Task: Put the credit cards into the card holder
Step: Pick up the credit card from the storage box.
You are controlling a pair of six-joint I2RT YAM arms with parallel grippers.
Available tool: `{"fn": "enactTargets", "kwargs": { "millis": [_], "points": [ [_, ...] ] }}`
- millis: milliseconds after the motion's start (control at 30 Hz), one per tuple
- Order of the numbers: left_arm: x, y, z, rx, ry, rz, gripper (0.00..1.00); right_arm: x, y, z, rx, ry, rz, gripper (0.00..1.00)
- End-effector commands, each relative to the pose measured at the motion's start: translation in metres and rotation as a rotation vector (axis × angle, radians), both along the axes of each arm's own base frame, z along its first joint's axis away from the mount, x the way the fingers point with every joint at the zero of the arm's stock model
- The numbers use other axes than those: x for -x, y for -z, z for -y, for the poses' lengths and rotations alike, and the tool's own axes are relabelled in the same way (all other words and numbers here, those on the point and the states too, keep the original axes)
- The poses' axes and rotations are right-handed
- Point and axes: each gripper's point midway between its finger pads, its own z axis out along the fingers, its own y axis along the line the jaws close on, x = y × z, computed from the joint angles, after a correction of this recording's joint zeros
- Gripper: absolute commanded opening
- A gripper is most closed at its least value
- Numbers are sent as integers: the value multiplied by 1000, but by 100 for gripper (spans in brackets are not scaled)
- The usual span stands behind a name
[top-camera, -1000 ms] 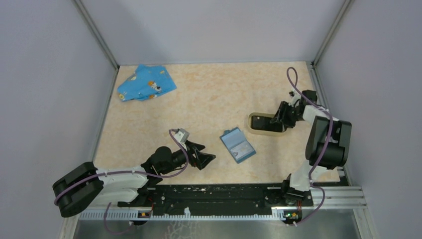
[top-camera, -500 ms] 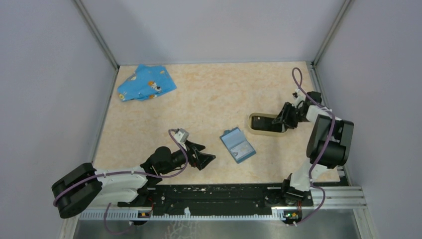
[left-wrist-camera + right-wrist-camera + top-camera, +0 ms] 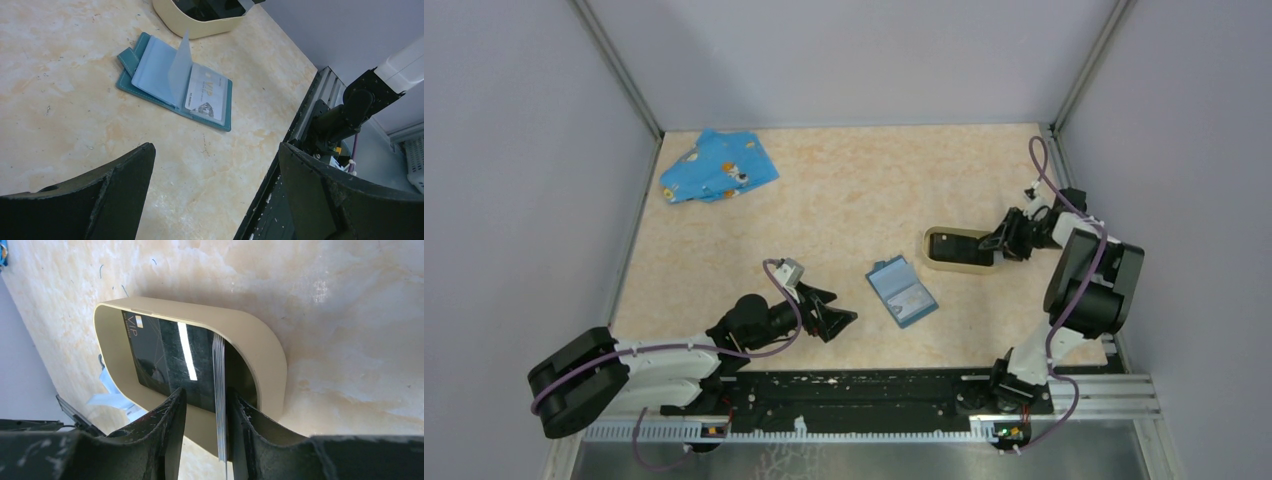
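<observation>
beige-rimmed card holder [image 3: 954, 266] seen right of frame centre, blue case [image 3: 902, 292] lower left of it. right gripper [image 3: 999, 243] placed at holder's right end, jaws narrowly parted astride upright credit cards [image 3: 219, 390], not clamped. left gripper [image 3: 836, 320] spread wide, nothing held.

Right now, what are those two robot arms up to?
The right gripper is at the tan card holder, its fingers either side of a thin stack of cards, with a gap on one side. The left gripper is wide open and empty, low near the open blue card case, which has a card in its sleeve.
</observation>
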Motion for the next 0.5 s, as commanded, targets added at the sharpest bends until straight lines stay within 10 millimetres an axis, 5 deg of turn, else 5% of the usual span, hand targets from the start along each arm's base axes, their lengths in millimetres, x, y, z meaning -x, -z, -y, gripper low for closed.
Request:
{"fn": "enactTargets", "kwargs": {
  "millis": [0,467],
  "points": [
    [4,-2,0,14,12,-5,99,-8,-16,8,-27,-11,56,35],
    [4,-2,-1,12,12,-6,99,2,-18,25,-82,17,65,27]
  ]
}}
